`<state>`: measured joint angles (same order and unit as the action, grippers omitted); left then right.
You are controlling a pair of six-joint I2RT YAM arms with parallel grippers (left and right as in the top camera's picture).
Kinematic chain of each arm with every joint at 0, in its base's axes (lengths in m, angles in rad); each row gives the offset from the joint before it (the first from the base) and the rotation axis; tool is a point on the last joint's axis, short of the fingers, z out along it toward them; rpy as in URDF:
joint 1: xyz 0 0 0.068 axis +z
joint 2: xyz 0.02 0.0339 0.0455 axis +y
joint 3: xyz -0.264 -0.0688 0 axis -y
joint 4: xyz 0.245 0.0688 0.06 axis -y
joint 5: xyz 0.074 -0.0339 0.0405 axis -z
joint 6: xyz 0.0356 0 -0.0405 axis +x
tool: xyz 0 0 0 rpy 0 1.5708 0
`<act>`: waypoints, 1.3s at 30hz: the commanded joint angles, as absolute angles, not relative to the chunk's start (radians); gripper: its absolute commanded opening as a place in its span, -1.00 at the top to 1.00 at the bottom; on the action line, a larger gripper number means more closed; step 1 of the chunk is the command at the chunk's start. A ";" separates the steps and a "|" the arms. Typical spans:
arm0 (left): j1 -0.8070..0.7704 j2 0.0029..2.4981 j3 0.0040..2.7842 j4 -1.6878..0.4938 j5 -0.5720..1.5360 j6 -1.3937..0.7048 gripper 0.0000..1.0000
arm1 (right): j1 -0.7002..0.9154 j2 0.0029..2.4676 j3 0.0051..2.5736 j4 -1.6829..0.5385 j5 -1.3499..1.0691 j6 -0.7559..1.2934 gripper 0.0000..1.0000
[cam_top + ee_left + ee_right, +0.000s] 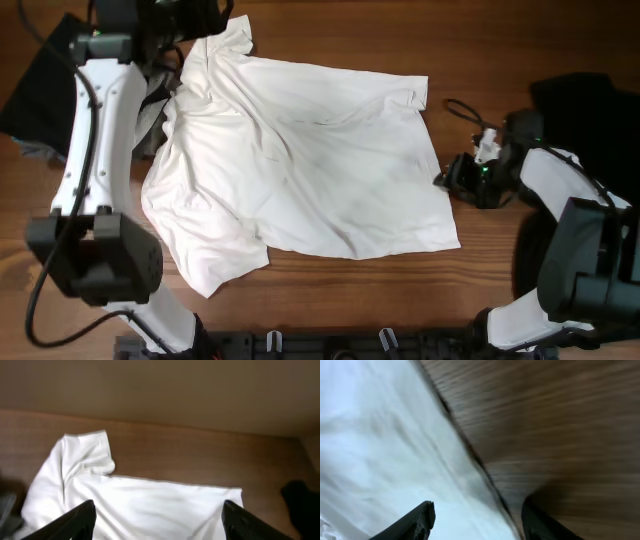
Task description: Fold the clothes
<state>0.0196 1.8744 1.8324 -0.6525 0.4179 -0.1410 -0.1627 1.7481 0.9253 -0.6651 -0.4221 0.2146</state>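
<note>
A large white T-shirt lies spread and wrinkled on the wooden table, one sleeve at the top left and one at the bottom left. My left gripper hovers over the shirt's top-left part. In the left wrist view its fingers are wide open above the white cloth, holding nothing. My right gripper is low at the shirt's right edge. In the right wrist view its open fingers straddle that edge of the shirt.
A black garment and a grey one lie at the far left by the left arm. Another black garment lies at the far right, also in the left wrist view. Bare wood runs along the front.
</note>
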 commanded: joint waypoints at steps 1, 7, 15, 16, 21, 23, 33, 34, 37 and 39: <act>0.023 1.871 1.837 -0.746 0.430 -0.137 -0.60 | -0.081 1.793 0.876 -0.636 -0.439 0.216 -0.11; 0.023 1.872 1.837 -0.911 0.410 -0.082 -0.70 | -0.058 1.789 0.875 -0.709 -0.090 0.502 0.91; 0.023 1.872 1.837 -1.109 0.410 -0.082 -0.74 | -0.290 1.681 0.876 -0.891 0.025 0.594 0.91; 0.023 1.872 1.837 -1.129 0.410 -0.082 -0.74 | -0.312 1.668 0.876 -0.903 -0.004 0.577 0.81; 0.023 1.872 1.837 -1.217 0.410 -0.082 -0.72 | -0.361 1.606 0.891 -0.931 -0.047 0.525 0.07; 0.023 1.872 1.830 -1.254 0.410 -0.083 -0.67 | -0.360 1.570 0.918 -0.923 -0.087 0.442 0.05; -0.078 1.874 1.577 -1.231 0.360 -0.083 -0.49 | -0.354 1.485 0.945 -0.422 -0.463 0.352 -0.10; -0.092 1.876 1.540 -1.211 0.358 -0.084 -0.49 | -0.350 1.502 0.945 -0.344 -0.464 0.376 -0.10; -0.124 1.880 1.446 -1.163 0.358 -0.088 -0.50 | -0.316 1.590 0.945 -0.116 -0.464 0.421 -0.16; -0.134 1.880 1.389 -1.132 0.358 -0.098 -0.51 | -0.297 1.670 0.945 0.020 -0.460 0.419 -0.16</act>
